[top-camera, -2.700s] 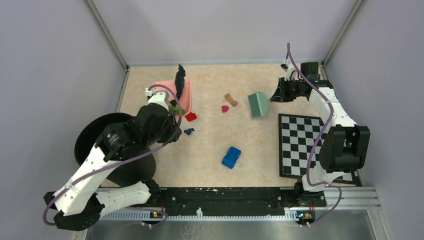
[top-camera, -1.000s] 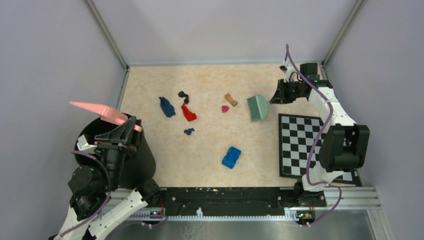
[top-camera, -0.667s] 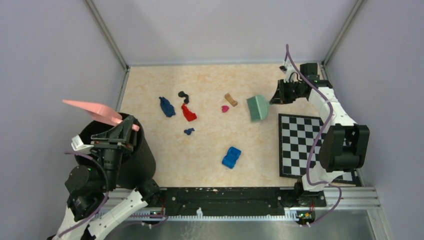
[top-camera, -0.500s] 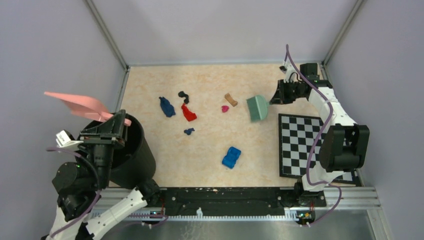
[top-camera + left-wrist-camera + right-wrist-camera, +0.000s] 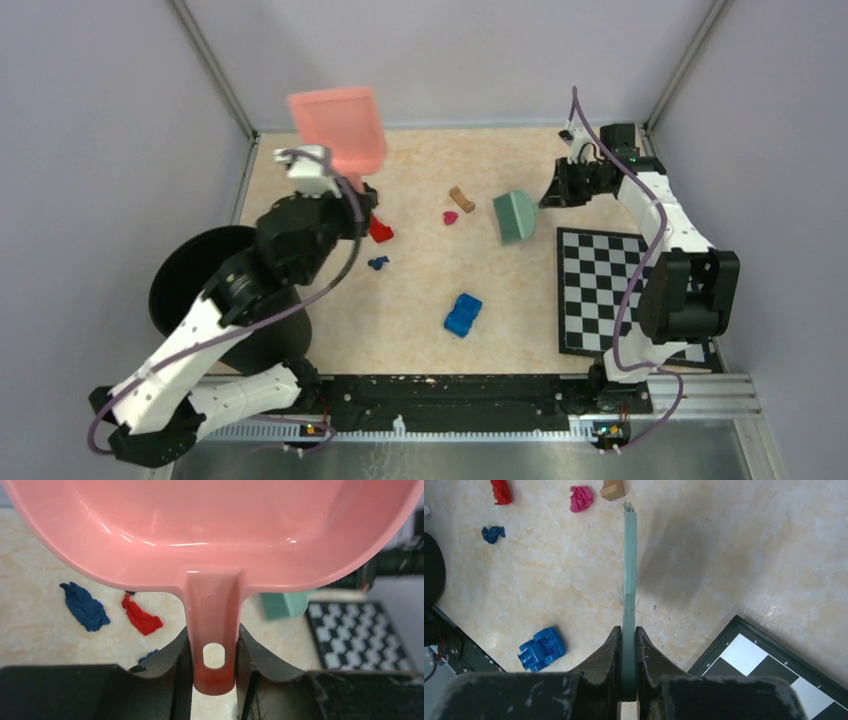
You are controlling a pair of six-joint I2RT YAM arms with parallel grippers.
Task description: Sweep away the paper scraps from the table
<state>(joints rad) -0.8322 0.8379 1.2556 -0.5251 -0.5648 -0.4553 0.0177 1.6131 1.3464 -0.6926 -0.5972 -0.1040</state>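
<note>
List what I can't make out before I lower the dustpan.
- Top external: left arm and raised pink dustpan hide the large dark blue scrap; only left wrist shows it.
- Left wrist: dustpan blocks the far table; dark sliver under its rim is unidentifiable.
- Top external: black bin interior too dark, partly under the arm.
- Right wrist: green brush edge-on; bristle contact with table unclear.

L arm [image 5: 290, 240] swung off bin [image 5: 178, 282]; dustpan [image 5: 338, 125] now above table's [image 5: 420, 290] far-left scraps [image 5: 82, 607]
</note>
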